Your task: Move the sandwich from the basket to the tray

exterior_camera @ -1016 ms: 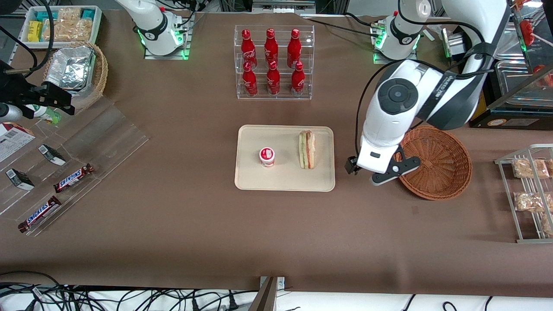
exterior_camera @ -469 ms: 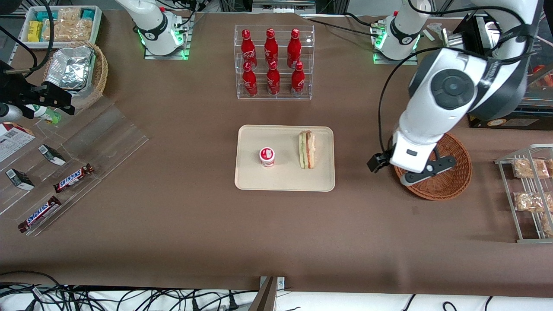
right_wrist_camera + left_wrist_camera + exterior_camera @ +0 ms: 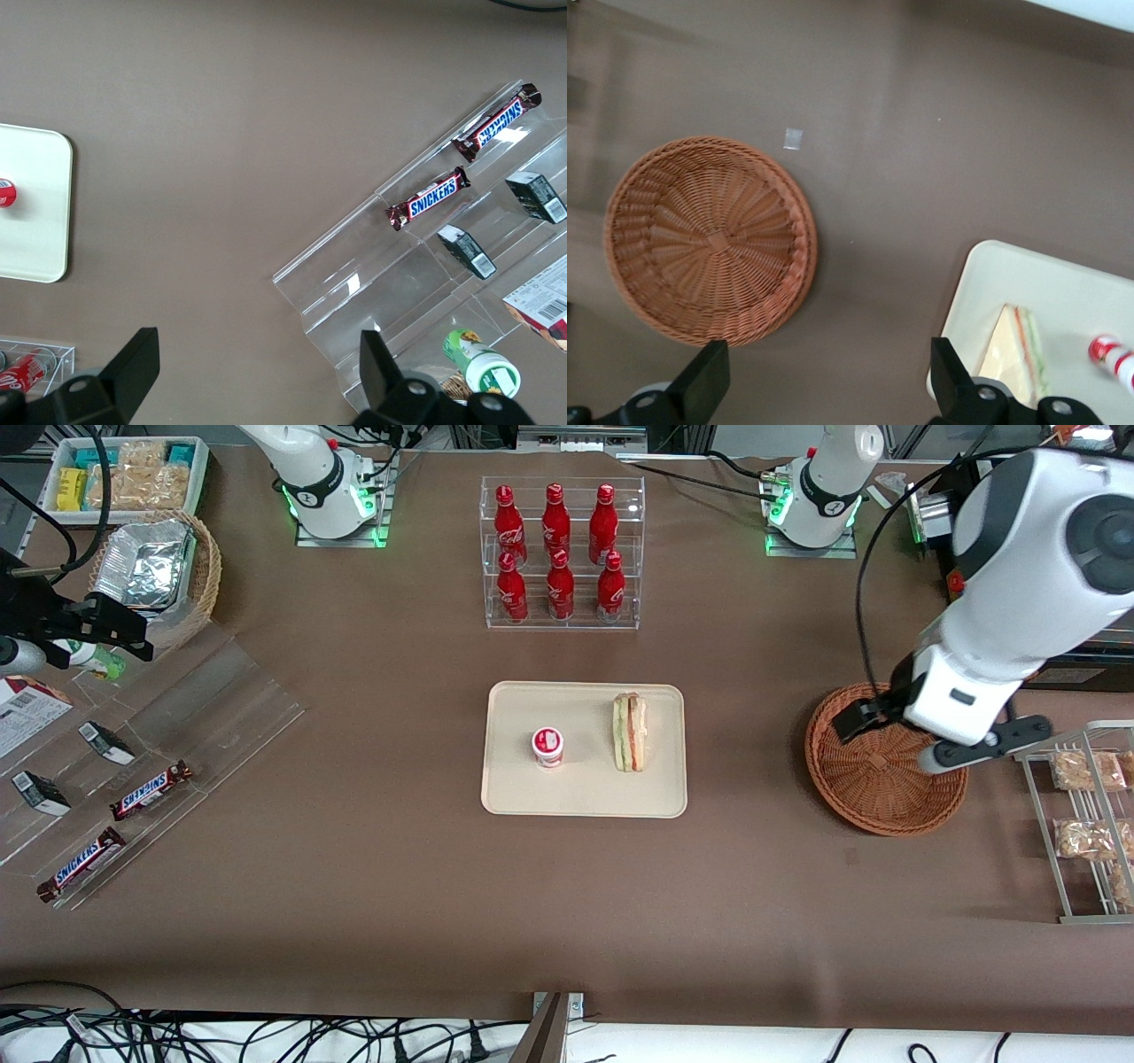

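Note:
The sandwich [image 3: 630, 732] lies on the beige tray [image 3: 585, 793], beside a small red-lidded cup [image 3: 547, 746]. The round reddish-brown basket [image 3: 873, 797] sits empty toward the working arm's end of the table. My left gripper [image 3: 941, 731] hangs above the basket's rim, well clear of the tray. In the left wrist view the gripper [image 3: 828, 390] is open and empty, its fingers [image 3: 707, 379] wide apart over bare table between the basket [image 3: 709, 239] and the tray [image 3: 1063, 283], where the sandwich [image 3: 1014, 354] shows.
A clear rack of red cola bottles [image 3: 558, 553] stands farther from the camera than the tray. A wire rack with snack packets [image 3: 1085, 815] is close beside the basket. An acrylic display with Snickers bars [image 3: 151, 788] and a tan basket of foil containers [image 3: 155, 571] lie toward the parked arm's end.
My left gripper has moved away from the tray, passed over the basket toward the working arm's end, and risen. The sandwich stays on the tray.

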You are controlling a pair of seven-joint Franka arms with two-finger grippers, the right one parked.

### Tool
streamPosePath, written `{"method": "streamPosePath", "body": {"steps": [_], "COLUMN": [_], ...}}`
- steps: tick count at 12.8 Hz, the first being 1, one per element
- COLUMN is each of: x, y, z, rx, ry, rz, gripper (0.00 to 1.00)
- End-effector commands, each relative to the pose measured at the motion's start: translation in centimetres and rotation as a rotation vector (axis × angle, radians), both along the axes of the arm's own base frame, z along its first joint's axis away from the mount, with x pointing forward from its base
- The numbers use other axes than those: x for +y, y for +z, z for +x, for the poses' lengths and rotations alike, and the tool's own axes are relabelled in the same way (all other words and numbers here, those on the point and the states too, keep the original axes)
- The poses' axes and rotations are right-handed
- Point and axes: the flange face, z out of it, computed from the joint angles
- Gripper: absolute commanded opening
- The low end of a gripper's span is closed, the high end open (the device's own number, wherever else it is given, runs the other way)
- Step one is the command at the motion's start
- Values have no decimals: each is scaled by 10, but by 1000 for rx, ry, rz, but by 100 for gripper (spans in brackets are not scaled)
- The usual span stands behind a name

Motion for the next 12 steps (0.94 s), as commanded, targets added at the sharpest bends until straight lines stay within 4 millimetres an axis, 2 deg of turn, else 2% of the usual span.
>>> {"method": "streamPosePath", "body": {"steps": [1, 4, 9, 12], "x": [27, 45, 57, 63], "y": [23, 41, 52, 52], "z": [-23, -37, -43, -44], "rx": [34, 57, 53, 59], "ry": [-94, -218, -394, -418], "rz": [-29, -47, -52, -52], "gripper": [100, 100, 100, 100]}}
